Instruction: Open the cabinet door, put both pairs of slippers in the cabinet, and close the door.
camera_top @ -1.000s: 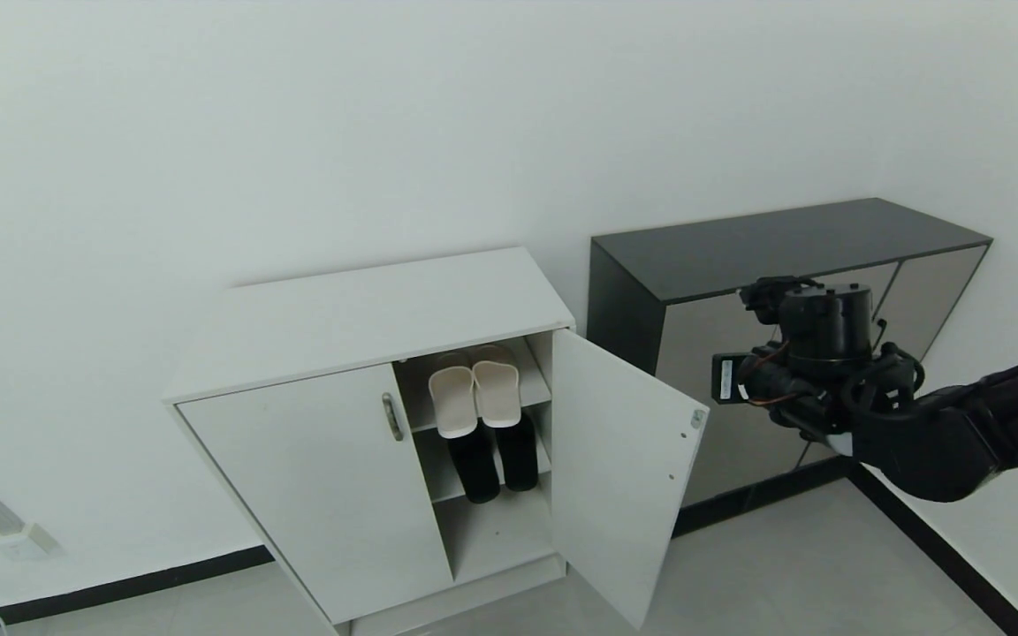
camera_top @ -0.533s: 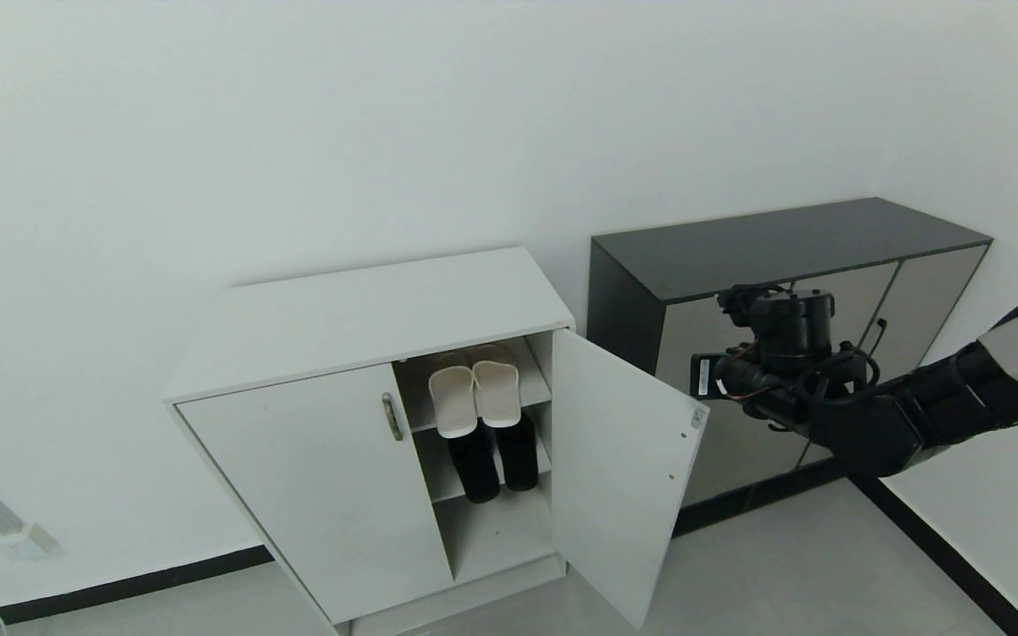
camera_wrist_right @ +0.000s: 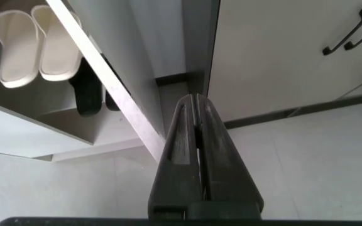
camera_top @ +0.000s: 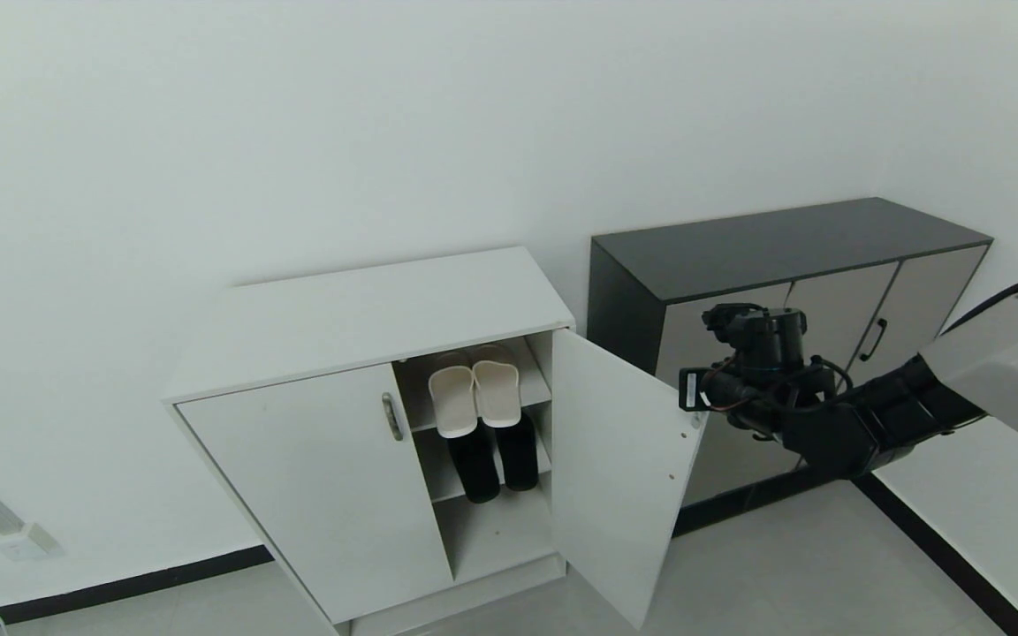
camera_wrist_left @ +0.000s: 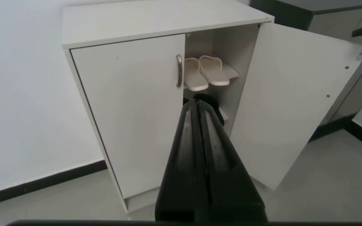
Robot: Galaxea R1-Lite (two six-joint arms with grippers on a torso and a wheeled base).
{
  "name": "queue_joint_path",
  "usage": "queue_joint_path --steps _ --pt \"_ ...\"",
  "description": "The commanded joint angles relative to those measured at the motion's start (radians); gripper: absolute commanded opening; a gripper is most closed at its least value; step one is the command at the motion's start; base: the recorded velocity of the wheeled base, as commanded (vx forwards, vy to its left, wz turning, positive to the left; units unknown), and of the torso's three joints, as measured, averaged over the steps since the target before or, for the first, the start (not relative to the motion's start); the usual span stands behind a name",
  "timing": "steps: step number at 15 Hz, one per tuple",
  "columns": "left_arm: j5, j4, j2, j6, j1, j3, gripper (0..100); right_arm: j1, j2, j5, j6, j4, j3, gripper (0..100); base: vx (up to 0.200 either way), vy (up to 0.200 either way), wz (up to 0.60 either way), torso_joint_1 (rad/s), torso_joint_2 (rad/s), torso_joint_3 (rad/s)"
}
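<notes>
**White shoe cabinet: one door open, both slipper pairs shelved**

**Item.** White two-door board cabinet (camera_top: 368, 318), standing on the pale grey tiled floor (camera_top: 783, 565) against a white wall. The left door (camera_top: 315, 486) is shut and carries a curved metal handle (camera_top: 391, 416). The right door (camera_top: 624, 459) stands swung out wide.

**Contents.**
- A pair of cream rubber slippers (camera_top: 474, 397) lies side by side on the cabinet's top shelf, near ends overhanging the shelf edge.
- A pair of black slippers (camera_top: 496, 459) lies side by side on the shelf directly below the cream pair, also jutting forward.

**Right gripper** (camera_wrist_right: 198, 100). It is to the cabinet's right, just beside the upper free corner of the open right door. The fingers are pressed together with nothing between them. Whether they touch the door edge cannot be told.

**Left gripper** (camera_wrist_left: 197, 107). It is in front of the cabinet and apart from it, pointing toward the opening beside the shut left door. The fingers are pressed together, holding nothing.

**Neighbour.** A dark grey sideboard with pale grey doors (camera_top: 783, 238) stands just to the right of the cabinet against the same wall, partly behind the open door.
</notes>
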Motion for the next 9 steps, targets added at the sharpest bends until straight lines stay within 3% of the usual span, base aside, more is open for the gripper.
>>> queue_joint_path --steps 1,9 --pt "0.000 0.000 0.001 -0.001 0.000 0.000 0 0.000 0.021 0.000 0.000 0.000 -0.005 0 0.000 0.000 0.00 0.000 0.00 0.000" --pt "-0.001 0.000 0.001 -0.001 0.000 0.000 0 0.014 0.015 -0.003 0.002 0.003 0.007 0 0.000 0.000 0.00 0.000 0.00 0.000"
